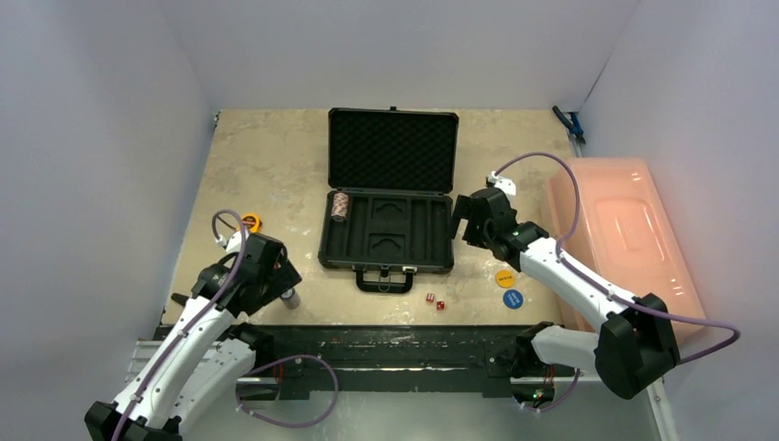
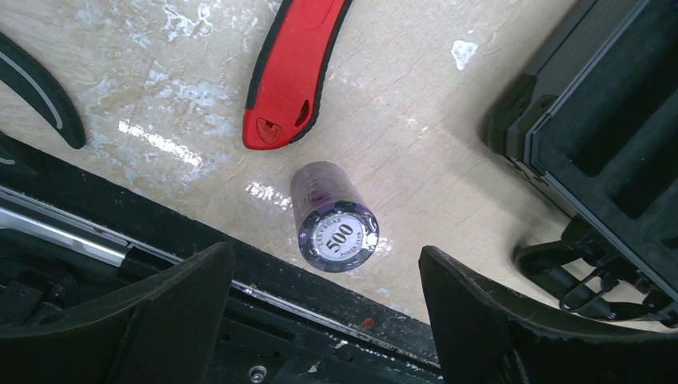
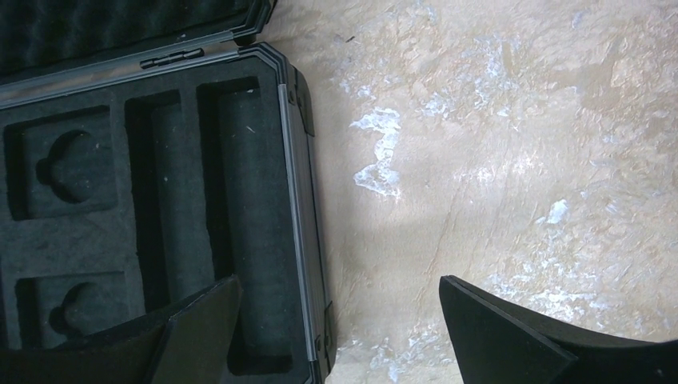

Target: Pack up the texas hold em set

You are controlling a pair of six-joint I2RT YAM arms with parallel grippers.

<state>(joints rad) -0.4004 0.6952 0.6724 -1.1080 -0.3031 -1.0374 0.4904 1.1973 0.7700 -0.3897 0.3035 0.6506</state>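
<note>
The black briefcase (image 1: 390,230) lies open mid-table, foam lid up, with one chip stack (image 1: 341,205) in its tray's left slot. A second, purple chip stack (image 2: 334,216), marked 500, stands upright on the table near the front edge; it also shows in the top view (image 1: 290,299). My left gripper (image 2: 326,250) is open just above it, a finger on each side, not touching. My right gripper (image 3: 340,282) is open and empty, straddling the case's right rim (image 3: 297,200). A yellow disc (image 1: 505,277), a blue disc (image 1: 513,299) and two red dice (image 1: 434,300) lie in front of the case.
The red-handled knife (image 2: 292,72) lies just beyond the purple stack. The pink bin (image 1: 634,239) stands at the right. A small yellow ring (image 1: 251,221) lies left of the case, a blue tool (image 1: 570,121) at the back right. The black rail (image 1: 386,349) runs along the front.
</note>
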